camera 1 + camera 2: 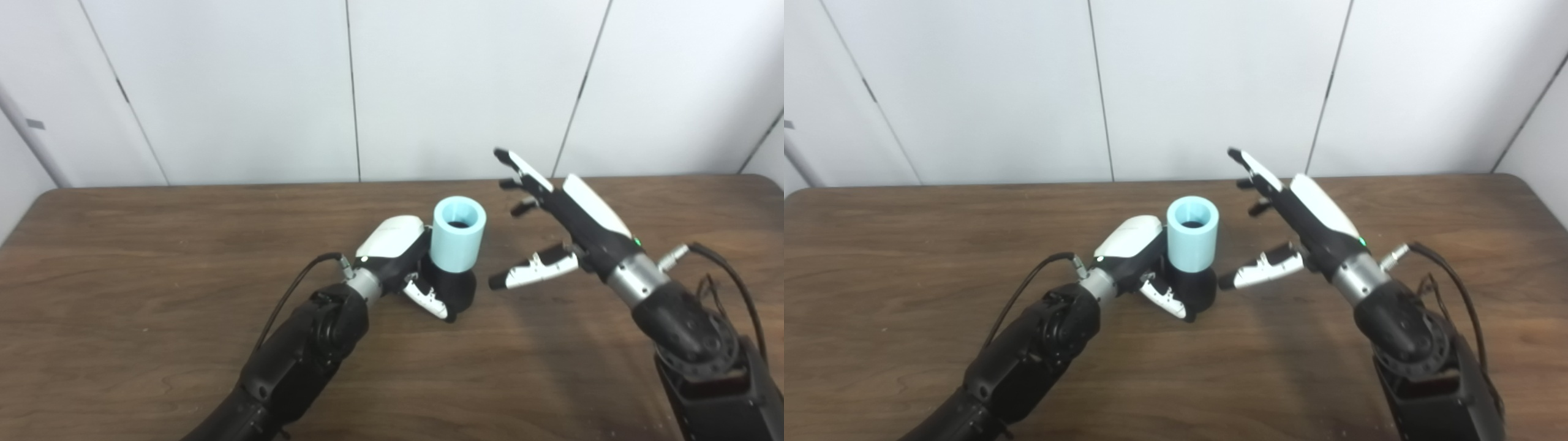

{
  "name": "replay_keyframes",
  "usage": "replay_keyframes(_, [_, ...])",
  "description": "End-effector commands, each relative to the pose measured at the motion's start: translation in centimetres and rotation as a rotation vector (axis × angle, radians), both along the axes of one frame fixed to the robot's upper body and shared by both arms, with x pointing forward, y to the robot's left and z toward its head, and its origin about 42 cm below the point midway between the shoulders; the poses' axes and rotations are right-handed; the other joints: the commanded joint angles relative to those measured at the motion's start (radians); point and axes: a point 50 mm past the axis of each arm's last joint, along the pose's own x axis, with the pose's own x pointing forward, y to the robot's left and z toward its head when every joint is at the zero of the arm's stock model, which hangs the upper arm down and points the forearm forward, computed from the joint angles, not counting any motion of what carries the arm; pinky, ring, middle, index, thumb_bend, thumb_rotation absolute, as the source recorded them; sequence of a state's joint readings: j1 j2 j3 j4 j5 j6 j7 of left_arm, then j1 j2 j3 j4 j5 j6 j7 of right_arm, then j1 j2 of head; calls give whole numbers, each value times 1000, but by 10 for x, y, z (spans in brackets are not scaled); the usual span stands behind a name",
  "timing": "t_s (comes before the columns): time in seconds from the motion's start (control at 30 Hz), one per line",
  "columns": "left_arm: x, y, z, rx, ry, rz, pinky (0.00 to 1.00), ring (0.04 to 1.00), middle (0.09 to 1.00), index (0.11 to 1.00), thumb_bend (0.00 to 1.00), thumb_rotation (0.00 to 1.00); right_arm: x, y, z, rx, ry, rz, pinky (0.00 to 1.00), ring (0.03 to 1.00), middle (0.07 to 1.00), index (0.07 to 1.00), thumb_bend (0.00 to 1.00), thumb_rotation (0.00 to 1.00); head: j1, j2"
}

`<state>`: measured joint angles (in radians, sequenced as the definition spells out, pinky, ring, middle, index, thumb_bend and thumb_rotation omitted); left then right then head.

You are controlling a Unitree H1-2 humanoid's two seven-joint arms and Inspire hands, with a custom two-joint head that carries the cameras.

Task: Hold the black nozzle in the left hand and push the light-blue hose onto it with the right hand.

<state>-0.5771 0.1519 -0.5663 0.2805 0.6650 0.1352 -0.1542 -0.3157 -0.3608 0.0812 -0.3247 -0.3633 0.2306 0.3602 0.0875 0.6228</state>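
Note:
The black nozzle (456,289) stands upright on the brown table, and my left hand (401,260) is shut on its base. The short light-blue hose (457,234) sits on top of the nozzle, its open end up, with the black tip showing inside. My right hand (554,220) is open and empty, its fingers spread, hovering just right of the hose and apart from it. The same scene shows in the right eye view: nozzle (1193,288), hose (1192,234), left hand (1136,257), right hand (1292,220).
The wooden table (153,257) runs back to a white panelled wall. Its far edge lies just behind the hands and its right corner is at the far right. Cables hang off both wrists.

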Motion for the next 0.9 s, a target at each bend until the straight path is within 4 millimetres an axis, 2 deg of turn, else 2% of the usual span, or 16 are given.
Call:
replay_keyframes(0.0, [-11,31,-55,154,166,81,474,493,487,484,526,0,1,-1,16,7,-43,19,687,889,998,1000,819,148,-6,1])
replay_keyframes(0.17, [-10,35,-55,138,181,91,483,491,470,494,526,0,-2,-2,12,7,-13,58,717,894,1000,1000,870,192,-13,1])
replay_keyframes(0.23, [-10,36,-53,132,197,91,512,547,483,501,525,0,-1,-3,12,4,-8,68,729,899,1000,1000,887,211,-12,1])
replay_keyframes(0.27, [-10,37,-52,136,203,88,563,603,574,595,690,66,-1,-4,12,4,-7,72,731,901,1000,1000,893,218,-11,0])
replay_keyframes(0.3, [-10,37,-52,142,208,85,638,678,664,693,812,142,-1,-4,13,3,-6,75,733,902,1000,1000,899,226,-11,0])
replay_keyframes(0.4, [-10,40,-49,153,217,84,752,801,811,814,930,238,0,-5,12,2,-5,79,738,904,1000,1000,909,236,-11,-1])
replay_keyframes(0.5, [-8,43,-50,139,236,93,734,808,819,855,964,263,1,-5,11,-4,-4,82,743,905,1000,1000,913,239,-14,-1])
replay_keyframes(0.67, [-10,51,-55,133,250,103,720,799,812,861,966,247,0,-6,4,-23,1,83,744,913,1000,1000,916,240,-13,-2])
replay_keyframes(0.73, [-11,54,-56,126,251,109,740,819,853,876,972,251,-1,-8,1,-31,5,82,744,917,1000,1000,915,239,-14,-2])
replay_keyframes(0.87, [-12,61,-56,112,263,115,878,897,922,944,1000,270,-1,-10,-2,-42,14,77,744,918,1000,1000,921,234,-18,-1])
